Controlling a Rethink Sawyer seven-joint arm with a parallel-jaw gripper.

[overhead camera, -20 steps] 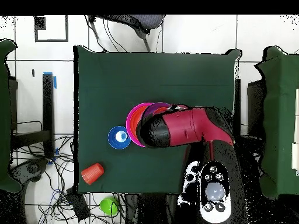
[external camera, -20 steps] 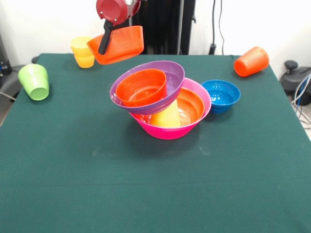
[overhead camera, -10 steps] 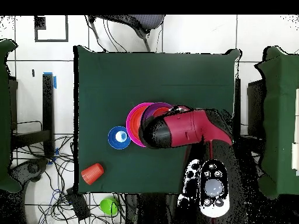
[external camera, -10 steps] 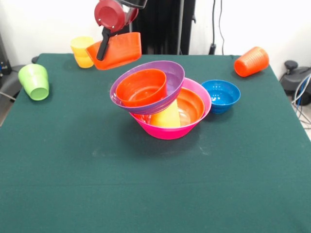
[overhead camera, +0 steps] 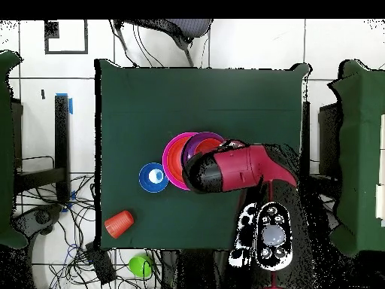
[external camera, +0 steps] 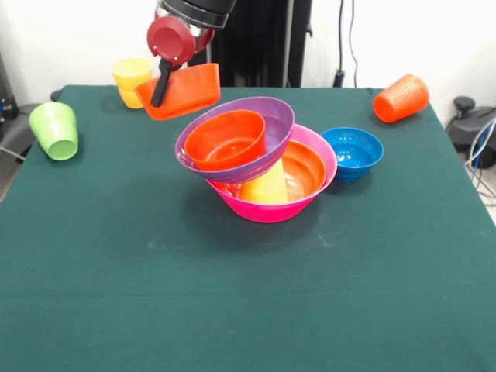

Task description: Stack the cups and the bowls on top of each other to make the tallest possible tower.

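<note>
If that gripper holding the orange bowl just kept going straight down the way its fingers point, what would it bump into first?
Probably the bare green table, to the left of the tower. The gripper and its small orange bowl hang beside the purple bowl's left rim, though depth is unclear.

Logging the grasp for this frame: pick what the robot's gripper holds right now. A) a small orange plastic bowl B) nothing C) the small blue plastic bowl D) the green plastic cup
A: in the front view the gripper is clamped on the rim of a small orange plastic bowl, held tilted in the air to the left of the tower.
</note>
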